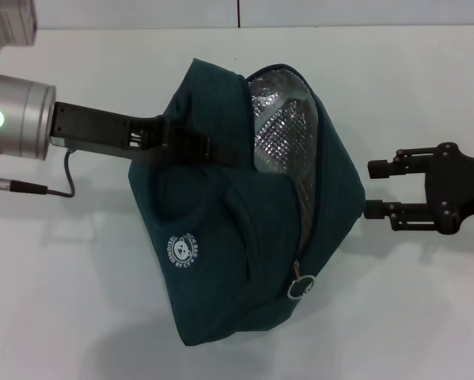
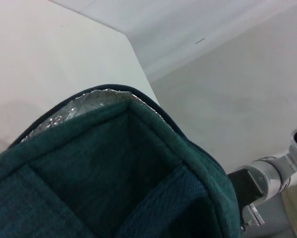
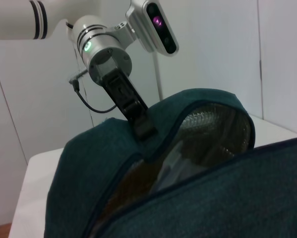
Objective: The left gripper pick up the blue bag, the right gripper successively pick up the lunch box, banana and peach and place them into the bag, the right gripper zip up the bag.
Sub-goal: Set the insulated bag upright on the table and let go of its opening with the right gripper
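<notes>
The blue bag [image 1: 229, 237] hangs off the table, held up at its top edge by my left gripper [image 1: 218, 148], which is shut on it. The bag's mouth is partly open and shows the silver lining [image 1: 286, 127]. A zip pull ring [image 1: 300, 286] hangs on the front. My right gripper [image 1: 370, 188] is open and empty, just right of the bag and apart from it. The right wrist view shows the bag [image 3: 89, 163], its open mouth [image 3: 212, 129] and the left gripper [image 3: 141, 121]. The lunch box, banana and peach are out of view; I cannot make out what is inside.
The white table [image 1: 426, 317] lies under and around the bag. The left arm's wrist camera shows at the far left corner. The left wrist view shows the bag's top [image 2: 113, 188] and part of the right arm [image 2: 272, 173].
</notes>
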